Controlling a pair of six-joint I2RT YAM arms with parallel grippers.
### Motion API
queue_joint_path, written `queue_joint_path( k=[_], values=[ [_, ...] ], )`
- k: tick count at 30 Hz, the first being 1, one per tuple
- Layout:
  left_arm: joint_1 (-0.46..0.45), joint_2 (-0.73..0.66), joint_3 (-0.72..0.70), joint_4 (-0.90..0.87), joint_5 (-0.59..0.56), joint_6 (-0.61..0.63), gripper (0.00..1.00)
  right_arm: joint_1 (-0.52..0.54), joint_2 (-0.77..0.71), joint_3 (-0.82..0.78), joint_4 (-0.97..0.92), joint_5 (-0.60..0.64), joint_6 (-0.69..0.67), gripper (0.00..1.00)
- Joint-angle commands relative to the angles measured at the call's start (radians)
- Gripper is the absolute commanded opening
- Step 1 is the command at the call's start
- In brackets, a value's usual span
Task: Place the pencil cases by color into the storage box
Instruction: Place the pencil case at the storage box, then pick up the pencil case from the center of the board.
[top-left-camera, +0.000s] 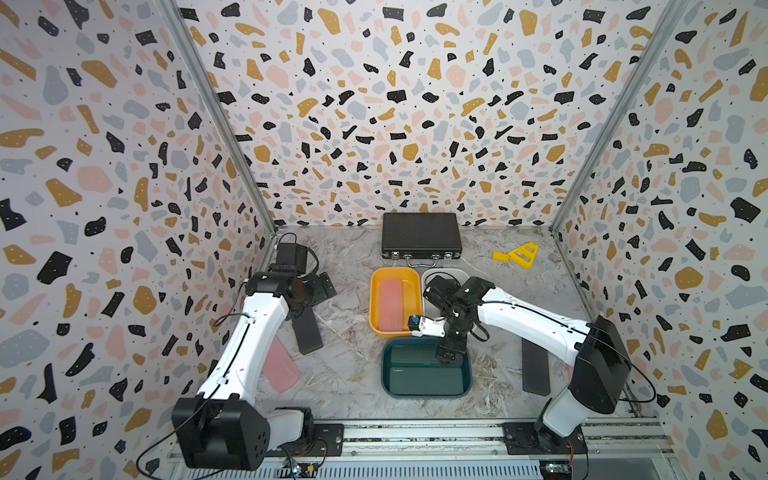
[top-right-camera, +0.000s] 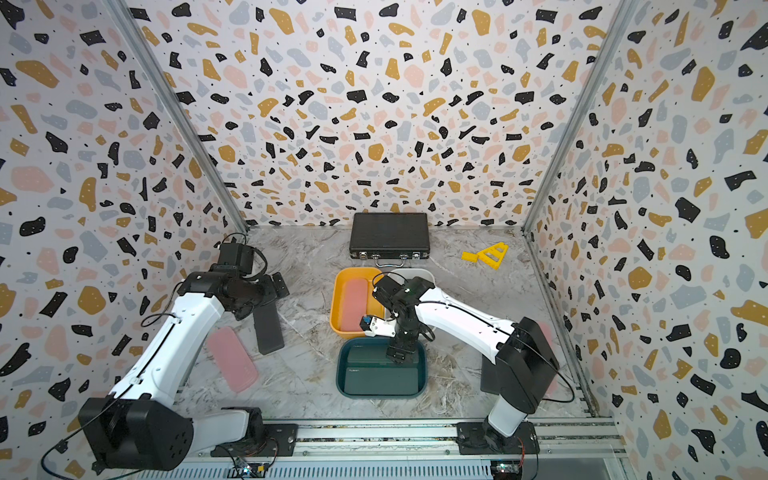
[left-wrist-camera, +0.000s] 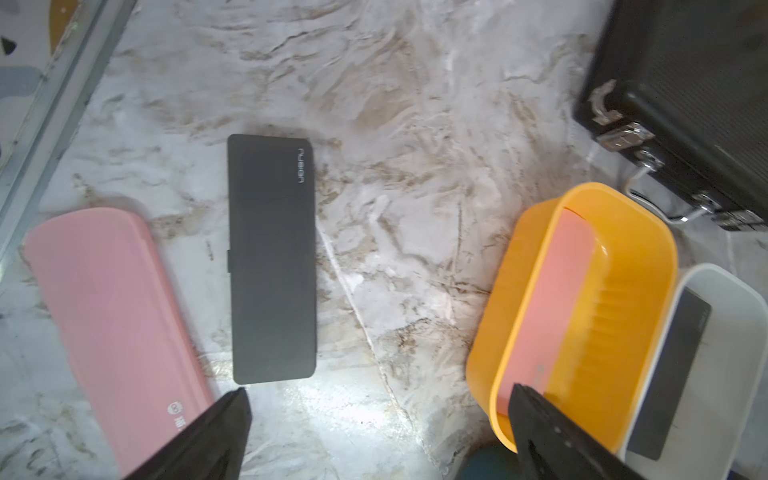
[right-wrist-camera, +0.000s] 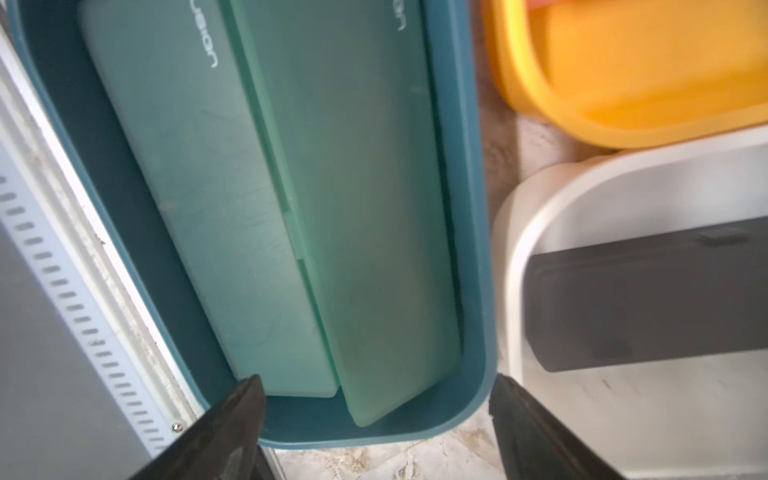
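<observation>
Top views: task looking roughly half done. Stowed pink case (top-left-camera: 391, 305) lying in yellow tub (top-left-camera: 375, 299), green cases (top-left-camera: 419, 374) in teal tub (top-left-camera: 469, 376). Left to sort: two loose pink cases and two loose black cases, all lying on table (top-left-camera: 353, 374).

Left wrist: left hand (left-wrist-camera: 378, 415) hanging released and empty above table, near loose black case, which is flat, slim, matte and round-cornered. Stowed black case (left-wrist-camera: 673, 374) resting in white tub (left-wrist-camera: 715, 274).

Right wrist: right hand (right-wrist-camera: 374, 399) hovering spread over teal tub, gripping nothing. Two green cases lying side by side.
</observation>
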Motion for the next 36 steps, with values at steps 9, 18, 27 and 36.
queue_joint_path(
  k=[9, 18, 27, 36],
  values=[
    [0.116, 0.217, 0.028, -0.010, -0.047, -0.024, 1.00, -0.001, -0.099, -0.101, 0.134, 0.039, 0.149, 0.94],
    [0.125, 0.340, 0.057, -0.015, -0.089, 0.001, 1.00, -0.007, -0.113, -0.134, 0.179, 0.071, 0.235, 0.97],
    [0.129, 0.429, 0.054, -0.007, -0.100, 0.025, 1.00, -0.009, -0.140, -0.151, 0.194, 0.092, 0.277, 0.98],
    [0.129, 0.480, 0.037, 0.013, -0.087, 0.037, 1.00, -0.009, -0.150, -0.167, 0.194, 0.101, 0.283, 0.99]
  ],
)
